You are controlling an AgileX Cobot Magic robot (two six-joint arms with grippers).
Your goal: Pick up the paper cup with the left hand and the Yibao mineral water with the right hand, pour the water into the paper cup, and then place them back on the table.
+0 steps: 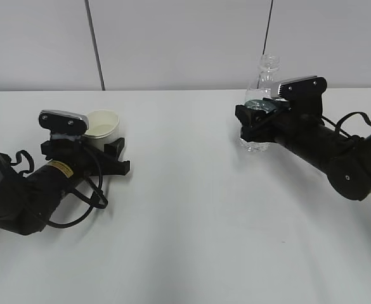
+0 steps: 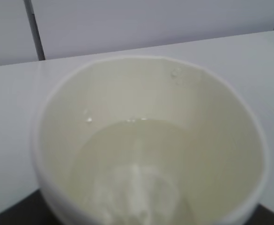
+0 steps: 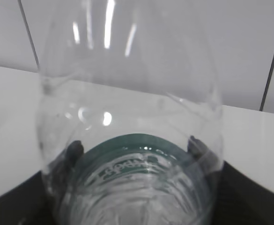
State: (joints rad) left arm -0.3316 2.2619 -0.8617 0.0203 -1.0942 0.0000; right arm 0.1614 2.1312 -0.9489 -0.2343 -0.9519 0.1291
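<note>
I see the left claw (image 1: pixel 112 152) clenched around the paper cup (image 1: pixel 102 124), standing on the surface (image 1: pixel 191 209) toward its left edge, water inside. The right claw (image 1: pixel 253 121) grips the upright Yibao mineral water (image 1: pixel 263 85) near the far edge.

We see the paper cup (image 1: pixel 103 123) on the table (image 1: pixel 191 209), left side. Yibao mineral water (image 1: pixel 264 101) stands far right, well apart; both w/ grippers around them.

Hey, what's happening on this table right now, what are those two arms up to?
The left hand sits around the paper cup, which already holds water. The right hand is around the Yibao mineral water, standing upright and uncapped. Both items appear to rest on the table, far apart, so pouring looks done.
</note>
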